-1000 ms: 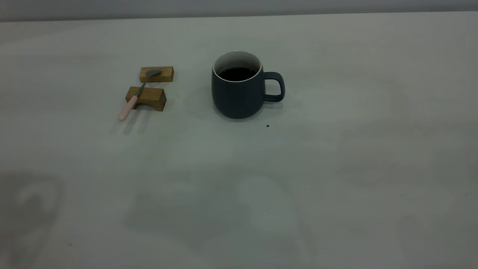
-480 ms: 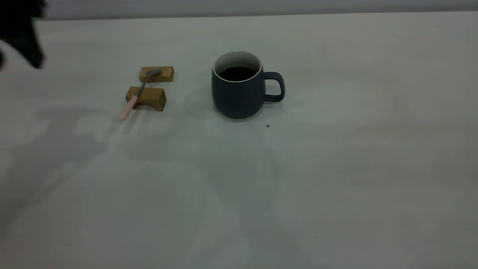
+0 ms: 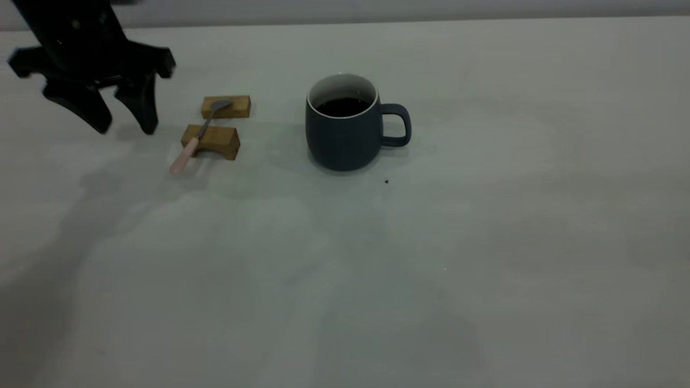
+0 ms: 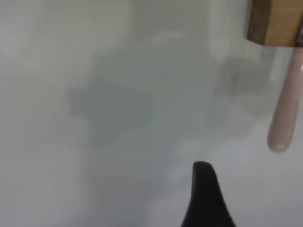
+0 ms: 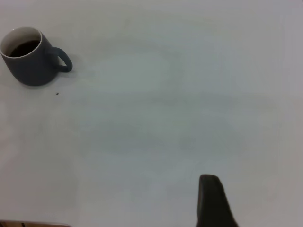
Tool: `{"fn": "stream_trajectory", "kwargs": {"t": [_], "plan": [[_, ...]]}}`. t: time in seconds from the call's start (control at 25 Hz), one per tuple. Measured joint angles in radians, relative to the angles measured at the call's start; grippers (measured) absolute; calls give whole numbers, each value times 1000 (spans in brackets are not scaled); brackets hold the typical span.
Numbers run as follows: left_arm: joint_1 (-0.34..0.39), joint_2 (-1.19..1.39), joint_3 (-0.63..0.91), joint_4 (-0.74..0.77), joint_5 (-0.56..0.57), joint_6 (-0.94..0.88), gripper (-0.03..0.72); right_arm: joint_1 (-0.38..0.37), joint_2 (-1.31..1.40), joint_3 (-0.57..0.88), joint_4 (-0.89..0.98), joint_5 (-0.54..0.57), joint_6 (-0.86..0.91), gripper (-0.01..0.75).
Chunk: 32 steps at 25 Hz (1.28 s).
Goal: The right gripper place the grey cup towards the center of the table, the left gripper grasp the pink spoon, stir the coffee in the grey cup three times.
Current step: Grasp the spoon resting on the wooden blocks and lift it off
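I have the left gripper (image 3: 125, 129) up at the far left of the exterior view, well to the left of the cup (image 3: 343, 127) and just left of the two wooden blocks (image 3: 211, 141), hanging above the table (image 3: 485, 242) with its two pointed fingers (image 3: 144, 108) spread apart and nothing between them. From the left wrist camera I see only one dark fingertip, with the pale end of the spoon handle and a corner of a block close by. The spoon (image 3: 195, 138) lies across both blocks, left of the cup: its grey bowl rests on the block farther from me, its neck crosses the nearer block, and its pink handle slopes down past that block toward the table. The cup stands upright near the middle of the table, its handle turned to the side away from the spoon, and the coffee (image 3: 342, 106) sits dark inside against the white wall. A tiny dark speck (image 3: 386, 181) lies on the table just in front of the cup, on its handle side. The right gripper (image 5: 213, 201) shows only as one dark finger in its own wrist camera, well apart from the cup, and I cannot tell how its fingers stand.
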State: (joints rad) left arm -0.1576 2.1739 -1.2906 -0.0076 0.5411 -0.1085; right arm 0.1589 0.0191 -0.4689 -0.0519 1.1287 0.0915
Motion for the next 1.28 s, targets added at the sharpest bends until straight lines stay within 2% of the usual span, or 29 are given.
{"fn": "stream_trajectory", "kwargs": {"t": [0.36, 0.64, 0.88, 1.12, 1.2, 1.28], "plan": [[-28, 126, -54, -30, -19, 25, 570, 0, 0, 0, 0, 0, 0, 491], [-53, 172, -62, -30, -113, 25, 550, 0, 0, 0, 0, 0, 0, 491], [-75, 194, -62, -32, -165, 25, 461, 0, 0, 0, 0, 0, 0, 491], [-75, 204, -62, -32, -180, 24, 414, 0, 0, 0, 0, 0, 0, 491], [-75, 204, -62, -32, -186, 24, 371, 0, 0, 0, 0, 0, 0, 491], [-75, 204, -62, -32, -189, 24, 277, 0, 0, 0, 0, 0, 0, 491]]}}
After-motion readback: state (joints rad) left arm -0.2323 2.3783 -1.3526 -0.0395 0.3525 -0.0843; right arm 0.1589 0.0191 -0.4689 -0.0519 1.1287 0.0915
